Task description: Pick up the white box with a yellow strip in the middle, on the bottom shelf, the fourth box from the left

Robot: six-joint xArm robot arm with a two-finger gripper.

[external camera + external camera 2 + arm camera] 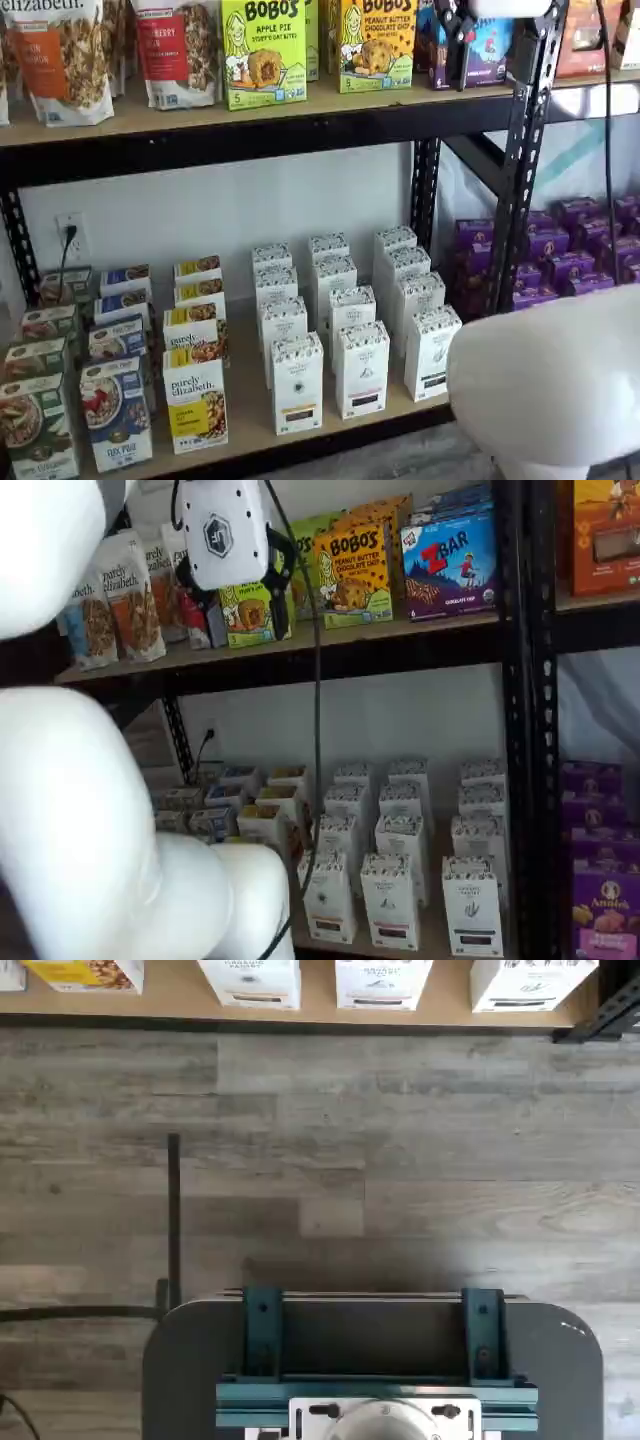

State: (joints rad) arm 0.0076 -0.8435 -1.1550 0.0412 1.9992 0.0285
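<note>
The white box point(297, 383) stands in the front row of the bottom shelf point(250, 425), with a speckled top and a yellowish band low on its front. It shows in both shelf views point(328, 892). In the wrist view only its lower part point(250, 982) shows, on the shelf board point(180, 1000). The gripper point(238, 592) hangs high up at the level of the upper shelf, in front of the Bobo's boxes and far above the white box. Its black fingers also show in a shelf view point(458, 45). A clear gap between them shows. It holds nothing.
Alike white boxes with dark bands point(362, 370) point(432, 352) stand right of the white box, and a yellow-and-white purely elizabeth box point(195, 405) stands to its left. A black rack post point(520, 170) and purple boxes point(570, 250) are further right. White arm links point(550, 390) fill the foreground. A dark mount with teal brackets point(370, 1360) shows over the wood floor.
</note>
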